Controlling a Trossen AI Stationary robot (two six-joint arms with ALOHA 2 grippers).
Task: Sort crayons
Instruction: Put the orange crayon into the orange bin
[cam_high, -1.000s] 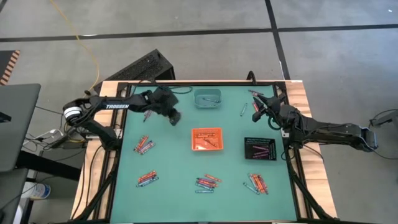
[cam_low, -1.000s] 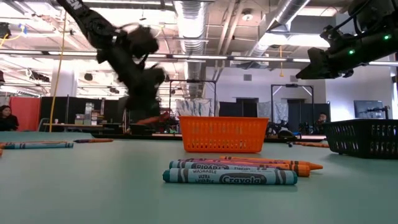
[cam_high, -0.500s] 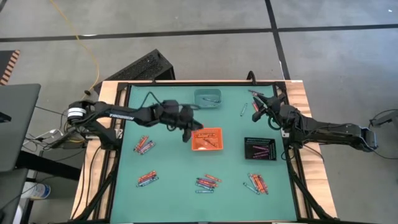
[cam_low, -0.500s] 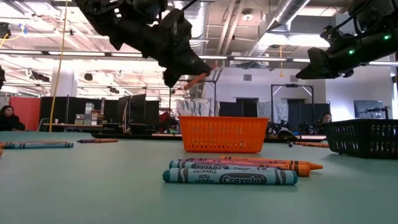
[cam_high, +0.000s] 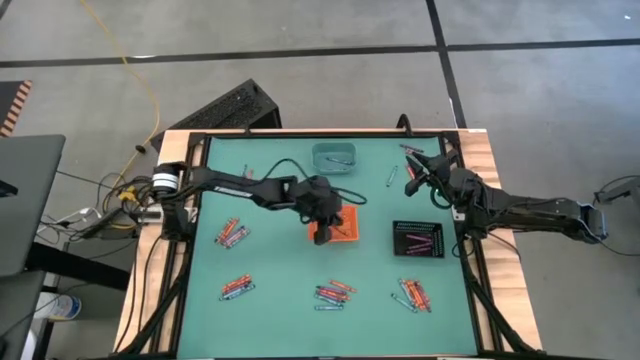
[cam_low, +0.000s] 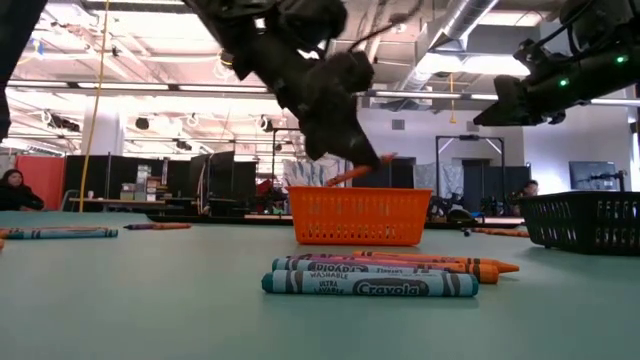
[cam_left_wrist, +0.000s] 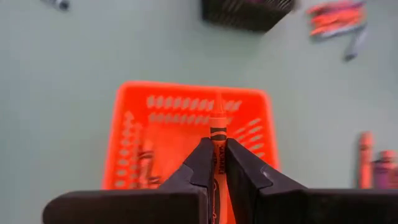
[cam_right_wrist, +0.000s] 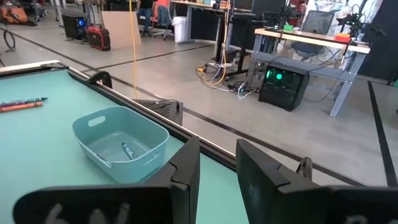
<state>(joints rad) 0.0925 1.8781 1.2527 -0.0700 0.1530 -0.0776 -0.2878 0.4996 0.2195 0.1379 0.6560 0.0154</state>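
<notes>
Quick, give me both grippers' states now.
Left gripper: shut on an orange crayon, above the orange tray.
Right gripper: open, empty, at the table's far right.

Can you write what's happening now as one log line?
left tool: shut on orange crayon | over orange tray | right tool: open, waiting near teal tray

My left gripper (cam_left_wrist: 214, 163) is reached out mid-table, fingers clamped; my right gripper (cam_right_wrist: 216, 163) waits raised, fingers apart.
</notes>
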